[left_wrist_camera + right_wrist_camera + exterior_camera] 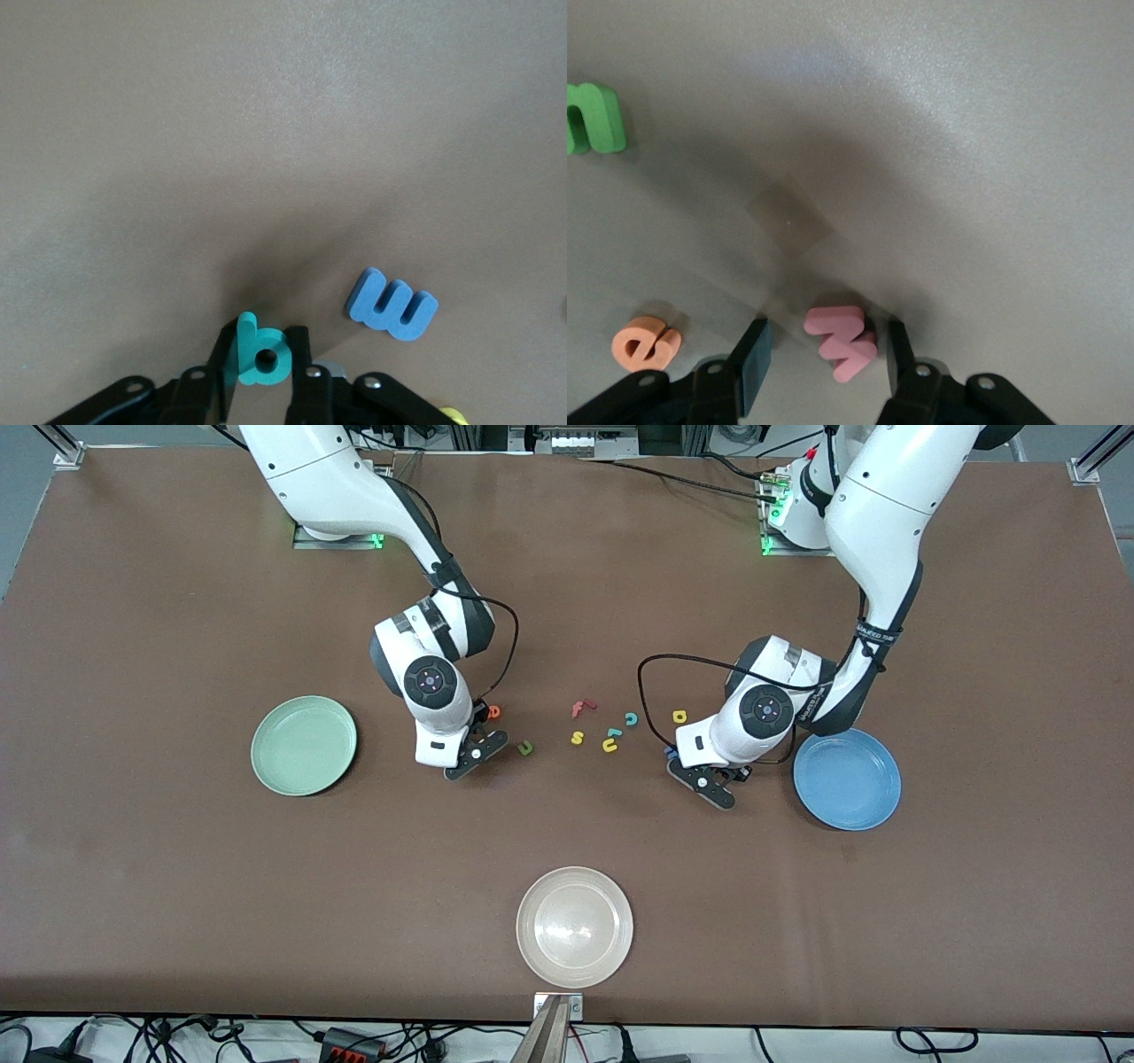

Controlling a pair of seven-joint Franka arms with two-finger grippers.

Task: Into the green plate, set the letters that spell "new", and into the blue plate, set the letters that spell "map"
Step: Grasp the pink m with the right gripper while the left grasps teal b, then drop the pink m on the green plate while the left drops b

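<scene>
My left gripper [262,343] is shut on the teal b [264,356], which stands upright between its fingers just above the table. The blue m [391,305] lies flat close beside it. This gripper [707,782] is low beside the blue plate [847,779]. The yellow p [679,716] lies farther from the front camera. My right gripper [827,335] is open at the table, and the pink w [842,342] sits between its fingers with a gap on one side. The orange e [647,343] and green n [592,117] lie nearby. The green plate [304,745] holds nothing.
A whitish-beige plate [575,926] sits near the table's front edge. Loose letters lie between the two grippers: a red f [582,708], a yellow s [577,737], a teal c [631,718] and a yellow u [609,746].
</scene>
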